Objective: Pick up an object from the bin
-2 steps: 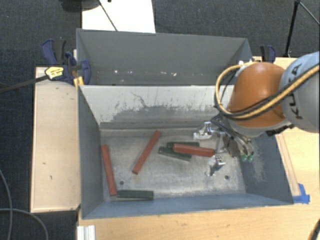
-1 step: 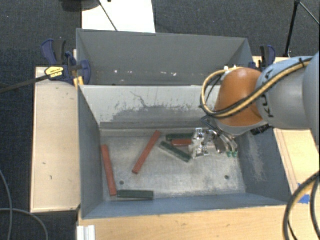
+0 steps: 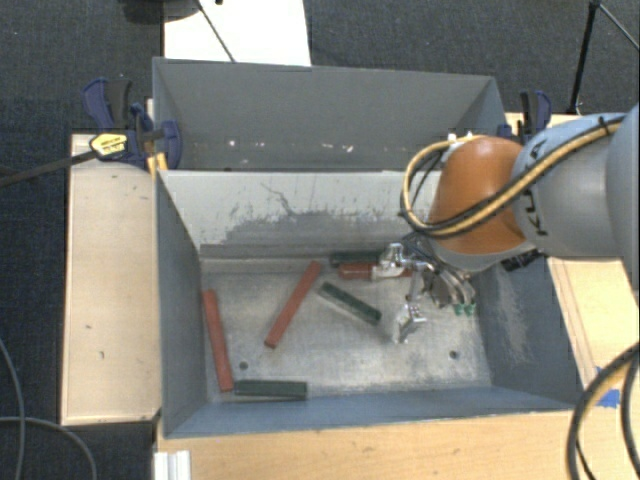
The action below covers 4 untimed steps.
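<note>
My gripper [image 3: 400, 293] hangs low over the right middle of the bin floor, fingers spread apart and nothing between them. One fingertip [image 3: 392, 260] is near the back wall, the other [image 3: 407, 325] nearer the front. A dark green bar [image 3: 350, 303] lies slanted just left of the gripper, its right end close to the nearer fingertip. A short dark and red piece [image 3: 352, 265] lies along the back wall, right next to the farther fingertip. A red stick [image 3: 292, 304] lies diagonally further left.
A second red stick [image 3: 217, 340] lies along the left wall, and another dark green bar [image 3: 270, 390] rests against the front wall at the left. The arm's orange cover and cables hang over the bin's right side.
</note>
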### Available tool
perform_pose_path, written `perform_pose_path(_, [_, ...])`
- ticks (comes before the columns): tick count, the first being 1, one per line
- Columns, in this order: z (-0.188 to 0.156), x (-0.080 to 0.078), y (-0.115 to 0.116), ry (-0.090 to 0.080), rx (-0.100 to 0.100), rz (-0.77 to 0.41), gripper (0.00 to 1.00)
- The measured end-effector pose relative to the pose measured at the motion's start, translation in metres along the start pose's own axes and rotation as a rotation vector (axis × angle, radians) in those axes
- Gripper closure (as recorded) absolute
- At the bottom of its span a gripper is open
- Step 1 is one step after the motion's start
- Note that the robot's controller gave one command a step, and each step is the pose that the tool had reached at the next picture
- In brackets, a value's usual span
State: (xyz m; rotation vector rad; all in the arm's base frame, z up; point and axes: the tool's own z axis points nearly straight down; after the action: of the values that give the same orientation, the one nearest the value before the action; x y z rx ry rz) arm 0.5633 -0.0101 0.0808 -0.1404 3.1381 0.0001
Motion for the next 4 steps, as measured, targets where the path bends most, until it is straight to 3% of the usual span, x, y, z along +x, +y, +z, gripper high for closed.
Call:
perform_pose_path(2, [0.0, 0.0, 0.001, 0.0, 0.0, 0.002, 0.0])
perform_pose_path(3, [-0.028, -0.013, 0.01, 0.003, -0.004, -0.11, 0.0])
perform_pose_path(4, [0.006, 0.028, 0.039, -0.012, 0.002, 0.08, 1.0])
